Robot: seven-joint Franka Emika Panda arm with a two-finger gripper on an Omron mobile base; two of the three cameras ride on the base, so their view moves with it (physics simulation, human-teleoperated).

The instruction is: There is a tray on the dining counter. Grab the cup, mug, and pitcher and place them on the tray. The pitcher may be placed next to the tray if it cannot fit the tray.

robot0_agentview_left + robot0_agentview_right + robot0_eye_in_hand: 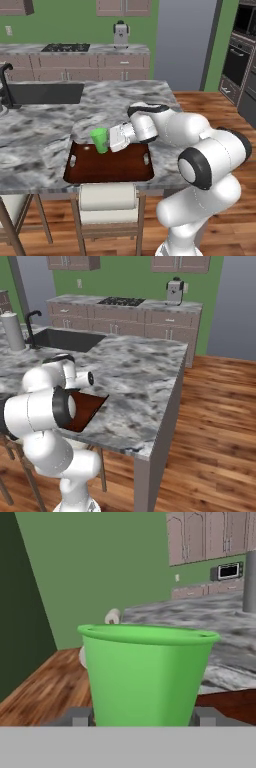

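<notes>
The cup is a bright green tumbler, upright over the far left part of the dark reddish-brown tray. Whether its base touches the tray I cannot tell. My gripper reaches in from the right and is shut on the cup. In the hand view the cup stands large between the two fingertips, with a strip of the tray at the right. The tray lies near the front edge of the marbled dining counter, partly behind my arm in the right base view. The mug and the pitcher are out of view.
A dark sink with a black faucet is set in the counter's far left. A white roll stands beside it. A stool sits under the counter's front edge. Wooden floor lies to the right, with an oven beyond it.
</notes>
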